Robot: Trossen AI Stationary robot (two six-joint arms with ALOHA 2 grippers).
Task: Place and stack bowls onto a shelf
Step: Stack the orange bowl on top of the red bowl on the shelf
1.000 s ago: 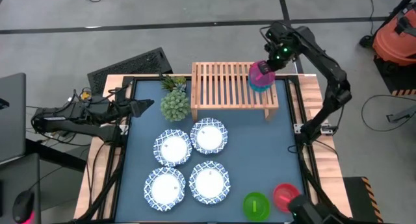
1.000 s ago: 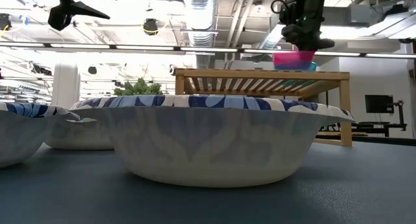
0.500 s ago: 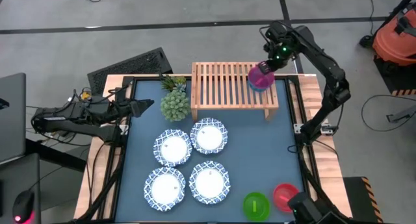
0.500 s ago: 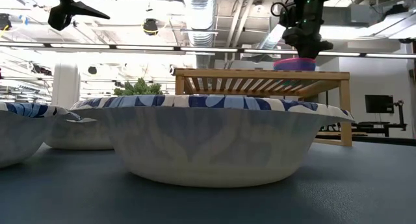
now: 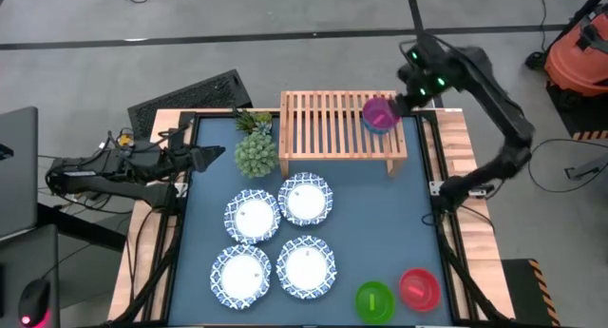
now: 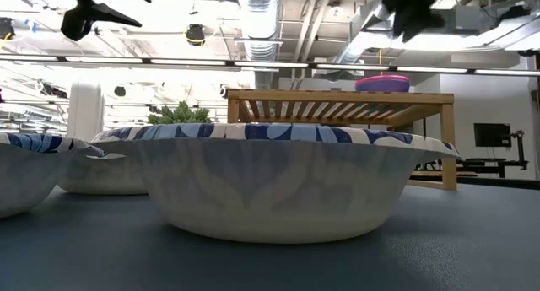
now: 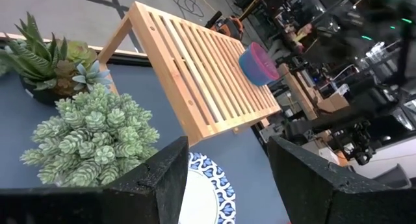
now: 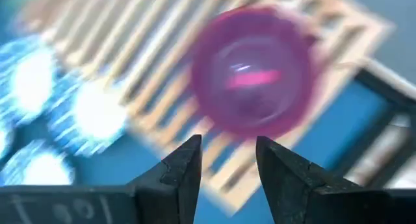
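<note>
A dark blue table (image 5: 380, 242) with a wood border is seen from above, grey floor around it. The shelf (image 5: 337, 128) stands at the far edge, its long axis running left to right and its slats front to back. Four patterned bowls (image 5: 280, 238) sit upright, rims up, in a two-by-two group near the table's middle; in the low view the nearest one fills the foreground and hides the shelf's lower part. A magenta bowl (image 5: 379, 113) is nested upright in a teal bowl (image 7: 250, 69) on the shelf's right end; only a teal edge shows. A green bowl (image 5: 374, 300) and a red bowl (image 5: 418, 289) lie side by side at the near right corner. Plants (image 5: 254, 147) stand left of the shelf. The right hand (image 8: 226, 160) is held above the stack, fingers narrowly apart, empty. The left hand (image 7: 227, 178) is parked just inside the table's left edge, fingers half open, empty. Ceiling ducts and lights are seen behind.
</note>
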